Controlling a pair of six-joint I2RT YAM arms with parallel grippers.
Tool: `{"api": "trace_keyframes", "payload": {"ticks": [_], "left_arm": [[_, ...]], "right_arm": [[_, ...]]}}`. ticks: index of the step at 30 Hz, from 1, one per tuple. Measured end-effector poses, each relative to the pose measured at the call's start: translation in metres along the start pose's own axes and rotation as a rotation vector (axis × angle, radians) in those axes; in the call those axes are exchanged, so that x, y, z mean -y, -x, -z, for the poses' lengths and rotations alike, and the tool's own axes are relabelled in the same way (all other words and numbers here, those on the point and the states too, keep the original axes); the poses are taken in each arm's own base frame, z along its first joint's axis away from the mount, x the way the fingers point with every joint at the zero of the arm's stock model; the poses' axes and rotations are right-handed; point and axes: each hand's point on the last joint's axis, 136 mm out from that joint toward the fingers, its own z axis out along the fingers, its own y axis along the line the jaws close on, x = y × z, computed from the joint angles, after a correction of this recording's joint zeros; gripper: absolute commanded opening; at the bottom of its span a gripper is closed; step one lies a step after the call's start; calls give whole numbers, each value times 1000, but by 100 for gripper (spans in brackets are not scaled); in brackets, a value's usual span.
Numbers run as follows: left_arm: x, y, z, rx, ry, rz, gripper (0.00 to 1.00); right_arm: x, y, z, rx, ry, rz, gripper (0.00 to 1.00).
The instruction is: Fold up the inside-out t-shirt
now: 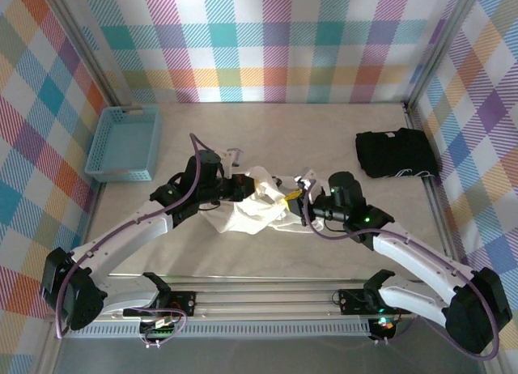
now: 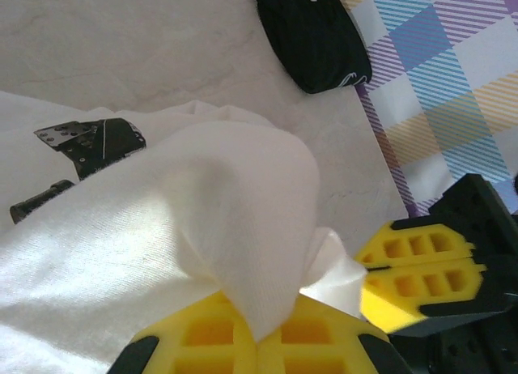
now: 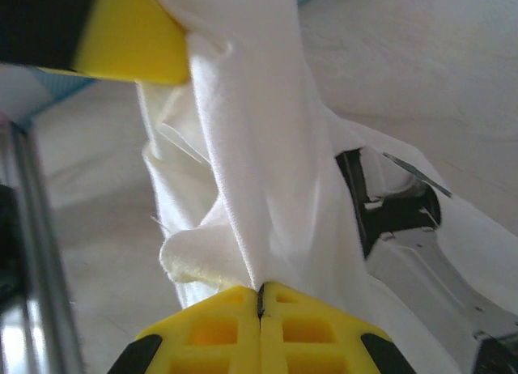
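The left gripper [image 2: 259, 340] is clamped on a fold of the inside-out t-shirt [image 1: 247, 214], its yellow pads pressed together with white cloth pinched between them. The right gripper [image 3: 261, 297] is likewise clenched on the cloth, a ridge of fabric rising straight out of its closed pads.

The two grips sit very near each other over the middle of the table [image 1: 267, 131], left gripper to the left, right gripper just to its right. Each wrist view catches the other gripper's yellow finger close by. The shirt is bunched between and under them, with most of its bulk sagging toward the near side and resting crumpled on the table. Its short span between the grips runs left to right. Neither arm is nearer; both already hold it.

Both arms reach in from the near edge, bent at the elbow, with their wrists angled toward each other.

With so little cloth between the hands, the coming move is likely the left gripper opening to let go of its fold. There is bare table on both sides, since the blue basket [image 1: 123, 143] lies far left and the black folded garment [image 1: 396, 154] far right.
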Motion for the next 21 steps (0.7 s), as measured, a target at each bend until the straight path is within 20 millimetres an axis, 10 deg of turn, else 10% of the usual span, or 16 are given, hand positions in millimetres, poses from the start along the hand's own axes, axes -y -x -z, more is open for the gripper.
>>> {"api": "trace_keyframes", "payload": {"ticks": [21], "left_arm": [[-56, -28, -4, -28, 204, -70, 44]], "right_arm": [[-16, 8, -11, 44, 237, -164, 0]]}}
